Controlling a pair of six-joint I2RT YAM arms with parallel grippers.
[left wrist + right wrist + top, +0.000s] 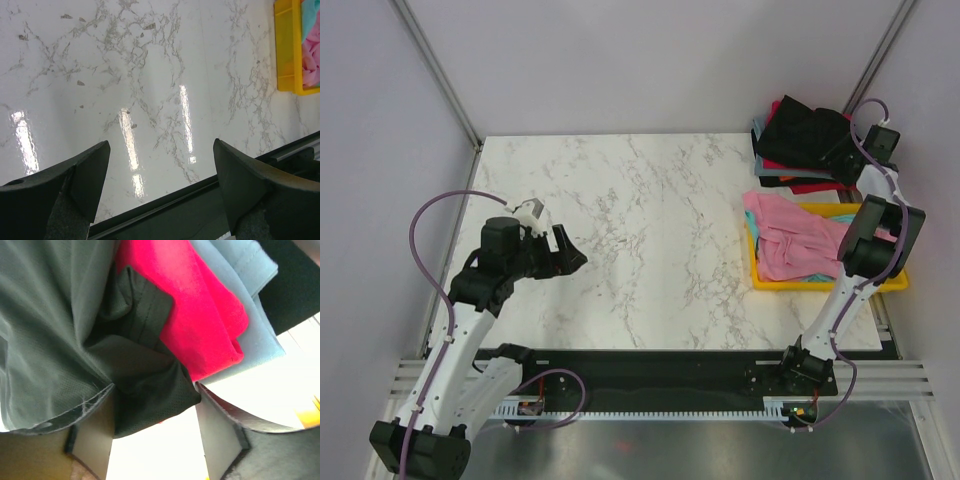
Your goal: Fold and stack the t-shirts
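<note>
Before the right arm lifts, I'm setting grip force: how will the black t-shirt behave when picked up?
Likely floppy: the black t-shirt lies creased and bunched between the fingers of the right end effector. It would probably drape and unfold when lifted. It may drag along the red t-shirt it touches.

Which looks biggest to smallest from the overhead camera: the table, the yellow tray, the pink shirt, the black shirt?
1. Table
2. Yellow tray, though it is partly covered
3. Pink shirt and black shirt: both crumpled and about alike in size, so I won't rank them.
</note>
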